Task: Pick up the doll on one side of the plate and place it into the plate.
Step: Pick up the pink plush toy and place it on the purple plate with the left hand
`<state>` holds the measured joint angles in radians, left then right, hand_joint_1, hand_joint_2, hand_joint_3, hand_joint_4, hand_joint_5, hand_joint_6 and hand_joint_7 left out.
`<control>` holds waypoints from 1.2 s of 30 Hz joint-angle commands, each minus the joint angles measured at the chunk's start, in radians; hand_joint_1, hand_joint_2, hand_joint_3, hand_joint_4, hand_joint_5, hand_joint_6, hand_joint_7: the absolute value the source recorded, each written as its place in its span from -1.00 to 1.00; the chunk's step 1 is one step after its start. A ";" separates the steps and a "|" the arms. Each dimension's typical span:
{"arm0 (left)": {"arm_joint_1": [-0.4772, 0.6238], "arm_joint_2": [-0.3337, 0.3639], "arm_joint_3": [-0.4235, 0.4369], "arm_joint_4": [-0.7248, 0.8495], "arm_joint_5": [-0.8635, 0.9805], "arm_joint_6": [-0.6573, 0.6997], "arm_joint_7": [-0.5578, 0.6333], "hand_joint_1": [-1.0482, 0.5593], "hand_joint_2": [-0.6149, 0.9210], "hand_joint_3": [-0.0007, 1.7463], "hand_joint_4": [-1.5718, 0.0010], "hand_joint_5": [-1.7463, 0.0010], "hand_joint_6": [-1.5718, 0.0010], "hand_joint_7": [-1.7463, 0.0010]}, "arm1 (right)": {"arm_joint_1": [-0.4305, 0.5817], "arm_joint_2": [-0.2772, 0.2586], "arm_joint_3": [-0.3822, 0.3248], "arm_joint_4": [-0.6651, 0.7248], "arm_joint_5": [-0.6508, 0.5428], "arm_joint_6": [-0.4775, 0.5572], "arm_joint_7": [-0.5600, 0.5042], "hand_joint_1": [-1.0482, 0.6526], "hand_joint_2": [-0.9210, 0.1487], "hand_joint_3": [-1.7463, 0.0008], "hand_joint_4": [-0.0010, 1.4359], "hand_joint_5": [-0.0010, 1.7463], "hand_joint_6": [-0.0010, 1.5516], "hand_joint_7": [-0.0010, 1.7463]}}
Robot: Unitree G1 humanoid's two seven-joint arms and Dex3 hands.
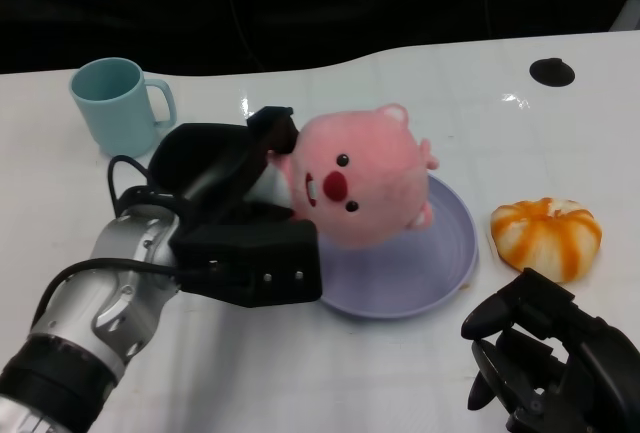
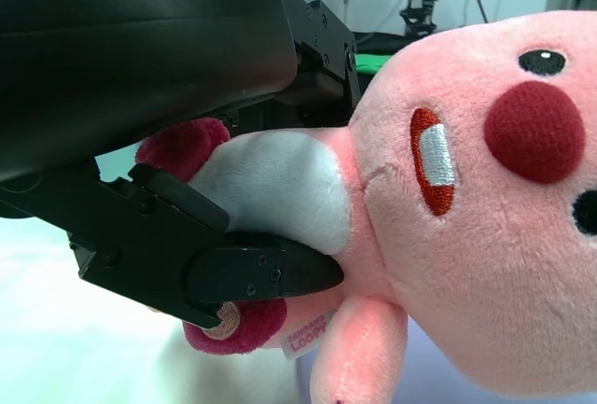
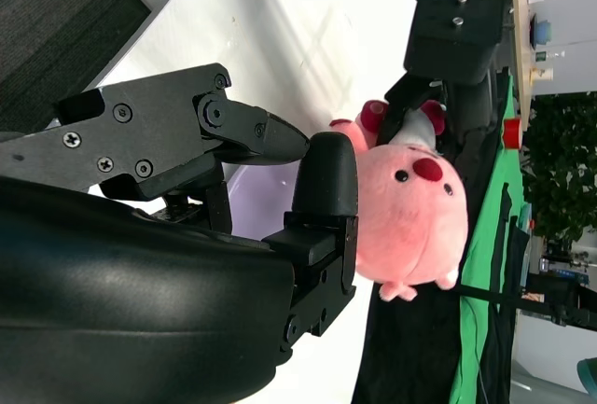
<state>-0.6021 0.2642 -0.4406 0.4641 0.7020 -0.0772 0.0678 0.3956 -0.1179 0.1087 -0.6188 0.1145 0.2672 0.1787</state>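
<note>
Doll, pink and plush, is the thing of the task, and it is now held over the far-left part of the lavender plate, leaning with its head toward the right and its body toward the left.

Going from left to right in the head view: a light blue mug stands at the far left, apart from everything. Next comes the left hand, which reaches from the lower left and grips the doll at its body. In the left wrist view the black fingers press on the white belly and the dark red feet of the doll, so this hand is closed on it. The long axis of the doll runs about left to right, from the hand out over the plate, and its head is already above the plate's floor.

Then the plate, and just beside its right rim an orange and white striped toy. At the lower right is the right hand, raised near the table edge, fingers curled loosely and holding nothing; whether they are fully closed I cannot tell.

I judge that the left hand must still carry the doll further right over the plate, then lower a little and release.
</note>
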 commanded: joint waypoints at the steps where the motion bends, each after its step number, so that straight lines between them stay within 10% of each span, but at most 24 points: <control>1: -0.045 -0.028 -0.018 0.030 0.012 0.025 -0.027 -0.01 0.64 -0.07 -0.14 -1.00 0.18 -1.00 | 0.004 -0.016 -0.003 -0.016 -0.007 -0.005 0.002 -0.14 -1.00 0.36 -0.25 0.95 -0.45 0.86; 11: -0.101 -0.097 -0.050 0.125 0.016 0.035 -0.017 0.01 0.57 0.10 -0.14 -1.00 0.14 -1.00 | 0.003 -0.025 0.003 -0.014 -0.014 -0.006 0.010 -0.16 -1.00 0.36 -0.24 0.95 -0.43 0.85; 21: -0.148 -0.131 -0.059 0.215 0.009 0.018 -0.019 0.04 0.58 -0.16 -0.08 -1.00 0.23 -1.00 | 0.009 -0.021 0.000 -0.009 -0.007 -0.016 0.024 -0.15 -0.99 0.36 -0.23 0.95 -0.41 0.84; 28: -0.154 -0.135 -0.040 0.211 -0.047 0.003 -0.085 -0.05 0.89 -0.64 0.23 -0.78 -0.10 0.76 | 0.010 -0.027 -0.008 -0.010 -0.009 -0.007 0.024 -0.15 -0.98 0.35 -0.23 0.96 -0.41 0.85; 31: -0.154 -0.116 -0.049 0.197 -0.056 -0.016 -0.124 -0.30 0.99 -0.75 0.36 0.16 0.24 0.97 | 0.013 -0.027 -0.009 -0.011 -0.008 -0.007 0.025 -0.15 -0.98 0.35 -0.24 0.96 -0.41 0.85; 36: -0.158 -0.078 -0.051 0.152 -0.065 -0.029 -0.234 -0.65 1.00 -0.67 0.66 0.61 0.65 1.00 | 0.009 -0.017 -0.003 -0.005 -0.002 -0.002 0.022 -0.15 -0.98 0.35 -0.24 0.96 -0.41 0.86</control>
<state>-0.7391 0.1632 -0.4945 0.6343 0.6486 -0.0990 -0.1371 0.4034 -0.1303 0.1112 -0.6210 0.1001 0.2648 0.1999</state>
